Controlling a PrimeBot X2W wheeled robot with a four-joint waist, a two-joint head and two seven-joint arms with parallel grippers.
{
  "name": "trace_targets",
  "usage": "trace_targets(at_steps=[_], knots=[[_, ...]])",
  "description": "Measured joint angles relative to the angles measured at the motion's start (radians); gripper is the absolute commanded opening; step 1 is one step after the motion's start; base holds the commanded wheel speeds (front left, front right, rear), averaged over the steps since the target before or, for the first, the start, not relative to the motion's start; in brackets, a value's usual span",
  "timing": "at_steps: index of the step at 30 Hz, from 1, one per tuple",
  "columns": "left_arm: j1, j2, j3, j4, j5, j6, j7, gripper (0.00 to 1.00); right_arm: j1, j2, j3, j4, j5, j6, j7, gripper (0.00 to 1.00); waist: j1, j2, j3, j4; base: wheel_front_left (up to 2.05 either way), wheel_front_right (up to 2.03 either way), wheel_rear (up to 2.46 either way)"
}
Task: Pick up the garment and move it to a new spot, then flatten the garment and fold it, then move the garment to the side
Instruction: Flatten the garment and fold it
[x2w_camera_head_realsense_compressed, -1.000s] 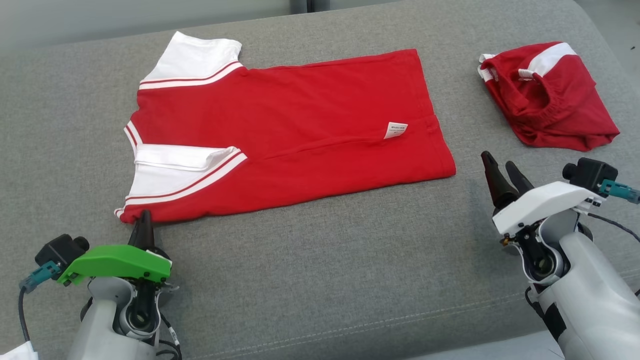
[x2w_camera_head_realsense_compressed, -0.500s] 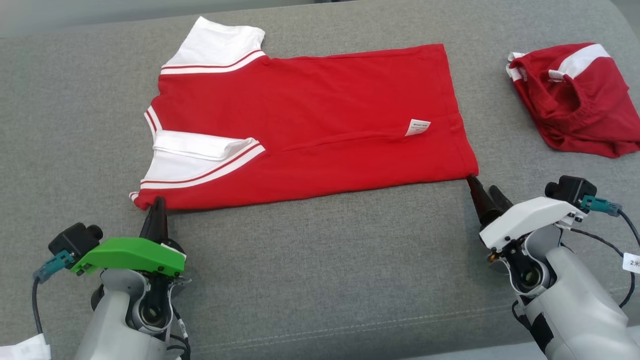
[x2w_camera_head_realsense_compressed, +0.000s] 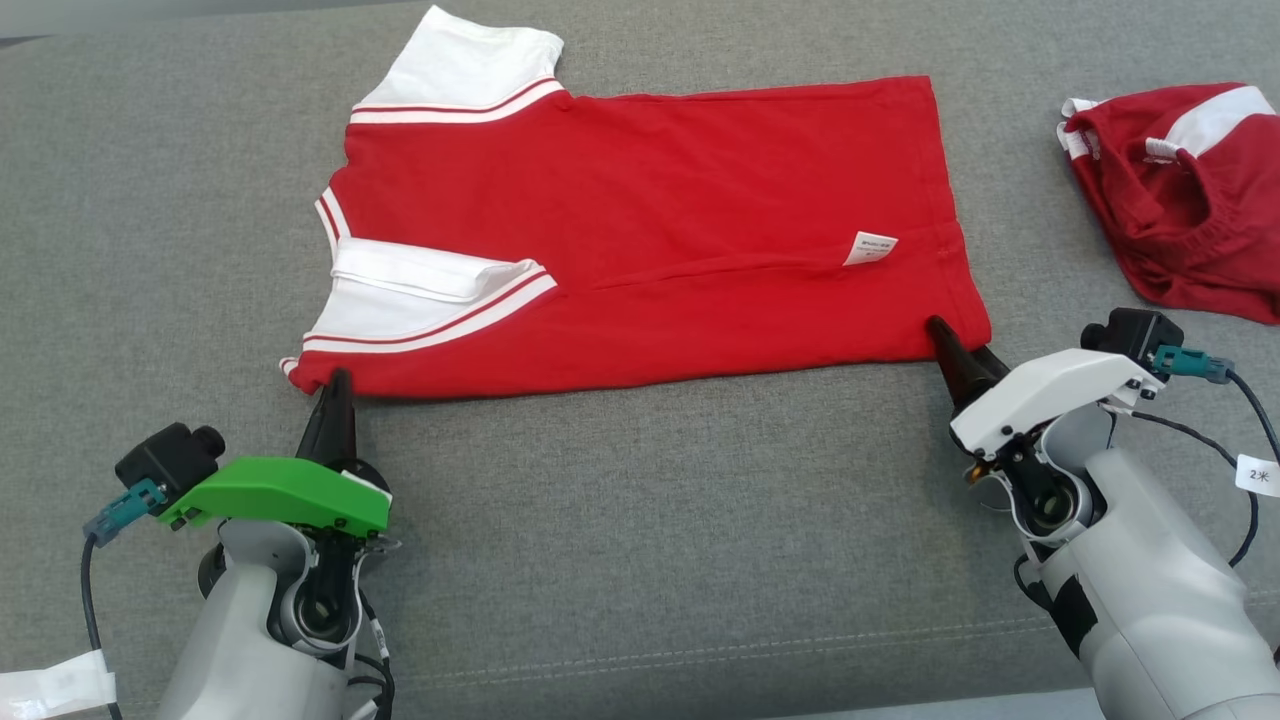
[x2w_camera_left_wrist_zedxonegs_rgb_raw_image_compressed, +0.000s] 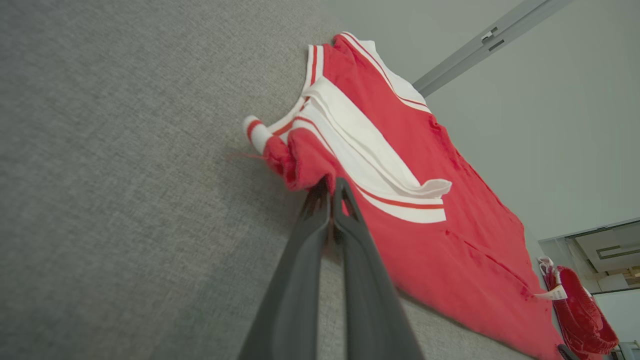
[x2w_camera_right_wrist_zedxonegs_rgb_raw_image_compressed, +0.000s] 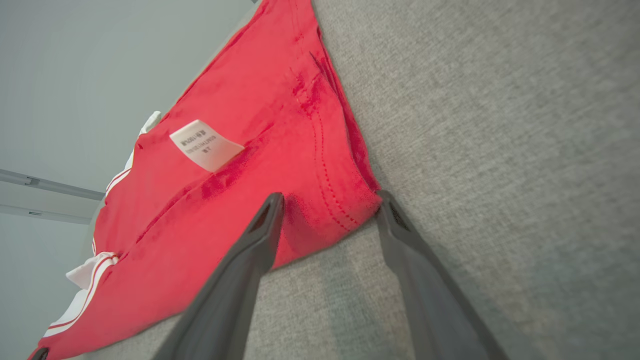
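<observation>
Two robot grippers meet the near edge of a red garment (x2w_camera_head_realsense_compressed: 650, 220) with white, red-striped sleeves and collar. It lies flat and folded lengthwise on a grey cushion (x2w_camera_head_realsense_compressed: 640, 520), collar end toward the robot's left. The left gripper (x2w_camera_head_realsense_compressed: 337, 380), under a green cover, has its dark fingers pressed together on the garment's near left corner, by the sleeve cuff. In the left wrist view the red cloth bunches at the fingertips (x2w_camera_left_wrist_zedxonegs_rgb_raw_image_compressed: 315, 212). The right gripper (x2w_camera_head_realsense_compressed: 960, 340), under a white cover, stands spread at the near right hem corner, one finger over the cloth and the other over the cushion just beside it. A white label (x2w_camera_head_realsense_compressed: 870, 247) lies on the garment near that hem. A second garment (x2w_camera_head_realsense_compressed: 1180, 200), crumpled, red and white, sits apart at the far right.
</observation>
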Motion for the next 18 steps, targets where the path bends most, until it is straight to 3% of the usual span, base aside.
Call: trace_targets(at_steps=[2,4,10,18], knots=[[0.0,0.0,-0.003,0.0,0.0,-0.007,-0.001,0.0,-0.01,0.001,0.002,0.01,-0.001,0.0,0.004,0.26,0.0,0.0,0.0,0.002,0.0,0.0,0.0],[0.0,0.0,-0.006,0.0,0.0,-0.007,-0.002,0.0,-0.014,0.001,0.006,0.02,-0.004,0.0,0.004,0.0,0.0,0.0,-0.001,0.004,0.0,0.0,0.0],[0.001,-0.001,-0.007,0.002,0.0,-0.008,-0.027,0.0,-0.014,0.002,0.011,0.044,-0.007,0.003,-0.009,0.0,0.0,0.0,-0.017,0.004,0.0,0.0,0.0],[0.025,-0.001,-0.008,-0.015,0.007,-0.016,-0.048,0.0,-0.003,0.012,-0.003,0.04,0.007,0.036,-0.051,0.0,0.0,0.0,-0.048,-0.008,0.0,0.0,0.0]])
